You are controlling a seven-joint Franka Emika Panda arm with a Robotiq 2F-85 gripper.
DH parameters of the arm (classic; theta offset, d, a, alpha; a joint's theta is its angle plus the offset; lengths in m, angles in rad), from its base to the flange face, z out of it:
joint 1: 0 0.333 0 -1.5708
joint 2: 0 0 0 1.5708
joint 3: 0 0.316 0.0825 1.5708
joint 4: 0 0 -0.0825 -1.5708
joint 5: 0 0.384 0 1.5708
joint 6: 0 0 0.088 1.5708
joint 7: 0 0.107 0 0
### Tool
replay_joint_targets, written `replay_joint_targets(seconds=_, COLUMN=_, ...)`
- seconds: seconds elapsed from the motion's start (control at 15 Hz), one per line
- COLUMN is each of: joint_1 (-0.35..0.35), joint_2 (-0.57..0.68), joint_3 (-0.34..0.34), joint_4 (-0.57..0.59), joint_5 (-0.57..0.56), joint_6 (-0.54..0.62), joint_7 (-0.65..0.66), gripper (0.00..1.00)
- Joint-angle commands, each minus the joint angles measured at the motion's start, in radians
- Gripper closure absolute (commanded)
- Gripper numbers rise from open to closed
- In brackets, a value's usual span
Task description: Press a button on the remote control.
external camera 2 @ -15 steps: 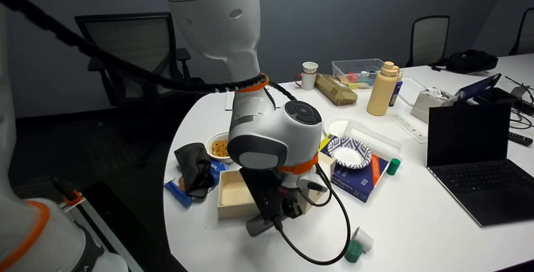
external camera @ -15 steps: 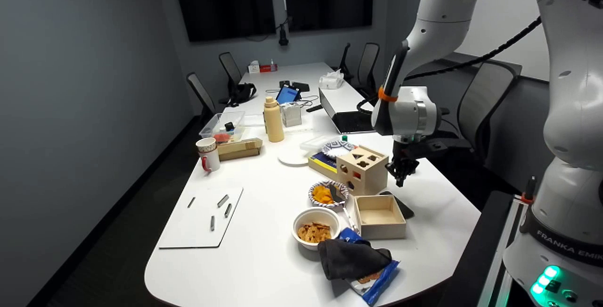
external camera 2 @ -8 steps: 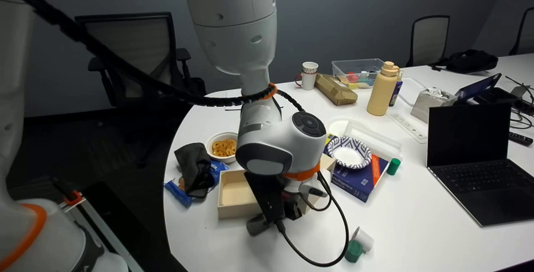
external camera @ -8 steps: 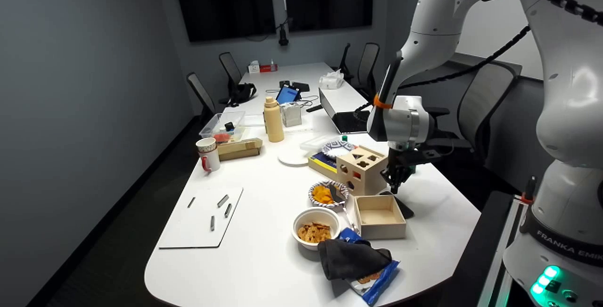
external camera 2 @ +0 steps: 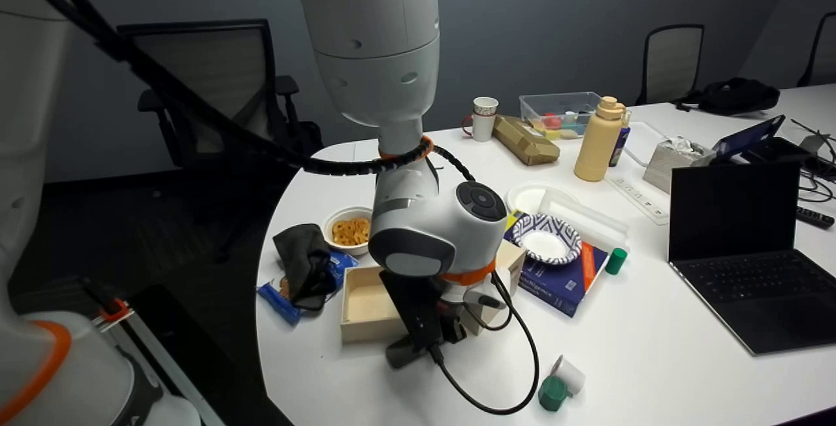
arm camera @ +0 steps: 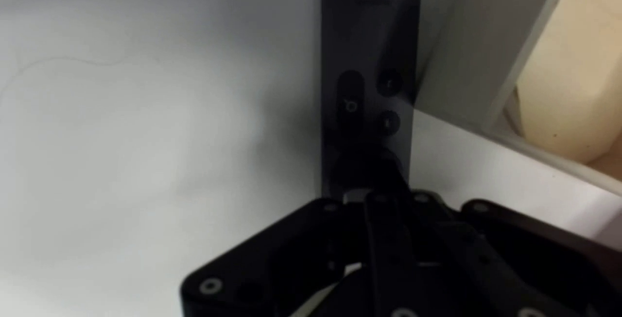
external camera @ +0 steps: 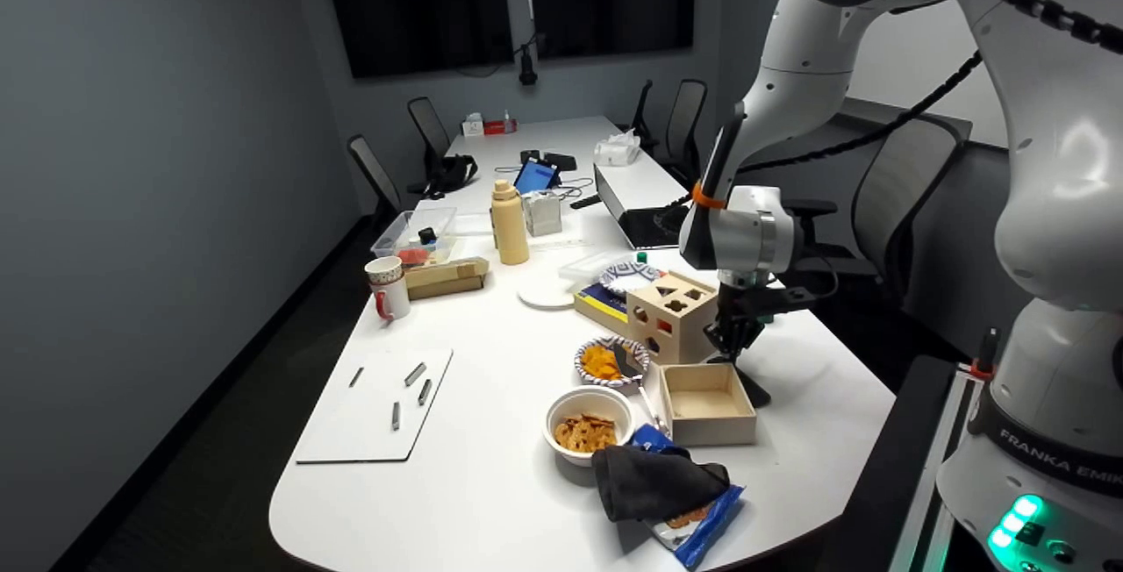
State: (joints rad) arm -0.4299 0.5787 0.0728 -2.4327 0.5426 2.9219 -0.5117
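On the white table (external camera: 491,502), in an exterior view, remote control (external camera: 754,389) lies beside open wooden tray (external camera: 715,433), gripper (external camera: 731,353) low over it. In an exterior view, arm (external camera 2: 437,227) partly hides remote control. Wrist view: jaws together, contact unclear.

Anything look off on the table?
Yes: a dark cloth lies crumpled over a blue packet, near the shallow wooden box, partly hiding the packet. A cloth there looks misplaced. I see no spill or damage.
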Motion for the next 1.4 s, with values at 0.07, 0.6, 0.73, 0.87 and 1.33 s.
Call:
replay_joint_targets(seconds=0.07, joint_1=-0.026, joint_2=0.014, joint_3=0.019, joint_4=0.018, joint_5=0.002, joint_6=0.003, joint_7=-0.025, gripper=1.0)
replay_joint_targets(seconds=0.6, joint_1=-0.022, joint_2=0.04, joint_3=0.016, joint_4=0.033, joint_5=-0.001, joint_6=0.016, joint_7=-0.02, gripper=1.0)
replay_joint_targets(seconds=0.73, joint_1=-0.016, joint_2=0.058, joint_3=0.008, joint_4=0.044, joint_5=-0.005, joint_6=0.022, joint_7=-0.016, gripper=1.0)
replay_joint_targets(seconds=0.87, joint_1=-0.06, joint_2=0.079, joint_3=0.035, joint_4=0.054, joint_5=-0.1, joint_6=0.032, joint_7=0.055, gripper=1.0)
replay_joint_targets(seconds=1.33, joint_1=-0.055, joint_2=0.099, joint_3=0.015, joint_4=0.056, joint_5=-0.235, joint_6=0.011, joint_7=0.147, gripper=1.0)
